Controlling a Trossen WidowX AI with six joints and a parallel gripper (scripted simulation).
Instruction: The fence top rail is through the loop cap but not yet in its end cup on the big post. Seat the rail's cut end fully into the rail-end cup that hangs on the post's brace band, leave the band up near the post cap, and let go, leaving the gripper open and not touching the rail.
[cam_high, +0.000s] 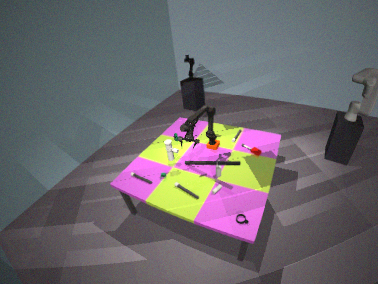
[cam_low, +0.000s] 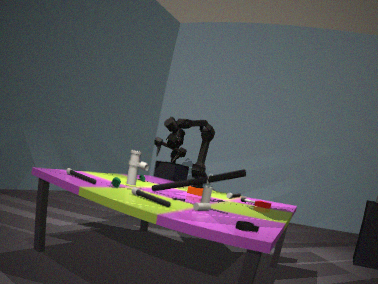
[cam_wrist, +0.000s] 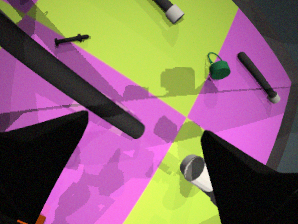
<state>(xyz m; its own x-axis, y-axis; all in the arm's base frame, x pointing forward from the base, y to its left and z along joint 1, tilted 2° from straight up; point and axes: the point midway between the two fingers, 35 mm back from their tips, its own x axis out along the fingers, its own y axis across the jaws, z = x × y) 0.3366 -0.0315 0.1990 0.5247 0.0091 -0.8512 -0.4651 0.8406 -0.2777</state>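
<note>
Room: you have blue-grey walls (cam_high: 280, 45) (cam_low: 280, 100) meeting in a corner, and a streaked grey floor (cam_high: 90, 235) (cam_low: 15, 220). A dark pedestal (cam_high: 192, 95) with a small dark arm stands beyond the table, upper centre in the top view; another dark pedestal (cam_high: 344, 137) (cam_low: 367, 235) is at right, carrying a pale arm in the top view.

Table: your table (cam_high: 185, 202) (cam_low: 115, 200) (cam_wrist: 150, 20) is chequered magenta and lime, on dark legs.

Arm: your black arm (cam_high: 211, 125) (cam_low: 204, 150) rises from its orange base, bends at the top and reaches toward the left of the frame, wrist angled down. The tool (cam_high: 188, 142) (cam_low: 166, 156) (cam_wrist: 147, 125) is spread wide with nothing pinched, raised above the table near the big post.

Rail: you see the black rail (cam_high: 227, 162) (cam_low: 227, 176) (cam_wrist: 65, 77) across mid-frame, tilted in the exterior view with its left end lower. In the wrist view its near end is apart from the pale round opening (cam_wrist: 192, 167) at lower right; it is unseated.

Posts: the white big post (cam_high: 169, 150) (cam_low: 132, 172) stands upright at left of centre, a side piece (cam_high: 175, 150) (cam_low: 144, 165) projecting from its upper part. The shorter pale post (cam_high: 218, 171) (cam_low: 206, 194) stands under the rail.

Small: green piece (cam_high: 163, 175) (cam_low: 116, 182) (cam_wrist: 219, 69), on the table.
</note>
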